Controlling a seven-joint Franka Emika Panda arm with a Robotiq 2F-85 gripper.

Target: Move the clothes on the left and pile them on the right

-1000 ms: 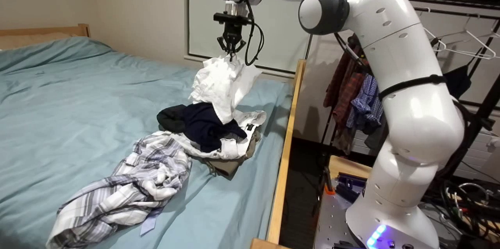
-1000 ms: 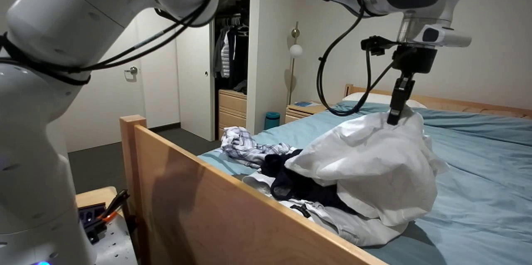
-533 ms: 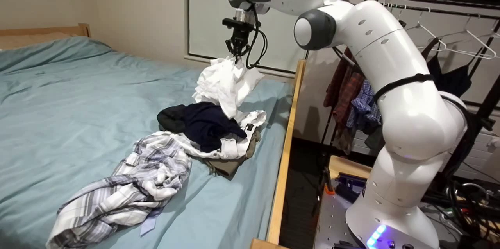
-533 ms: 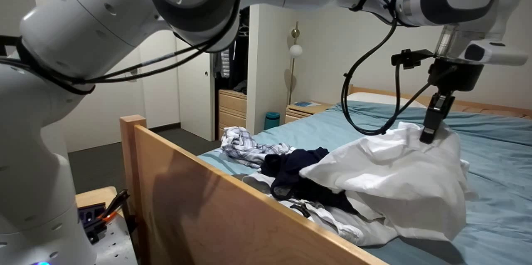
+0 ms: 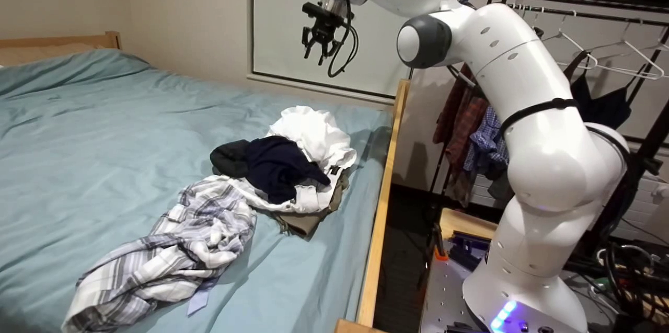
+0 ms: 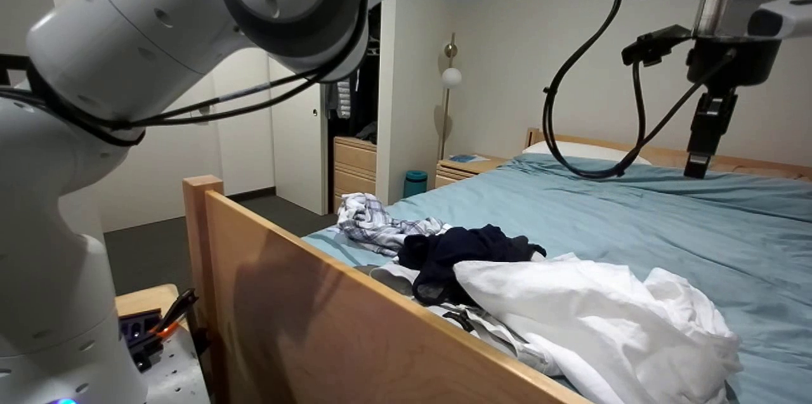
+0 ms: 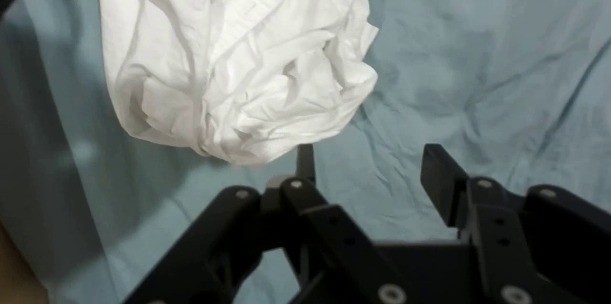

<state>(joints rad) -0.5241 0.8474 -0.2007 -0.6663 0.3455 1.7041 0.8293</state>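
Note:
The clothes lie heaped on the blue bed (image 5: 130, 124). A crumpled white garment (image 5: 313, 131) rests at the window end of the heap, partly on the bedsheet. A dark navy piece (image 5: 279, 165) lies beside it, over pale fabric (image 5: 313, 198) and an olive-brown piece (image 5: 300, 222). Apart from these stretches a grey-striped white plaid shirt (image 5: 177, 249), also seen behind the navy piece in an exterior view. My gripper (image 5: 314, 59) hangs above the white garment, not touching it. In the wrist view the gripper (image 7: 367, 161) is open, only sheet showing between its fingers; the white garment (image 7: 248, 75) lies beyond the left finger.
A wooden bed rail (image 5: 384, 192) runs between the heap and the arm's base, standing as a tall board (image 6: 380, 321) in an exterior view. Behind the arm is a clothes rack with hangers (image 5: 609, 61). A wall and window blind (image 5: 334, 24) stand behind the gripper.
The gripper has let go of the white garment, which has dropped and settled onto the heap. After first moving a little toward the rail, the gripper has risen and its jaws have spread.

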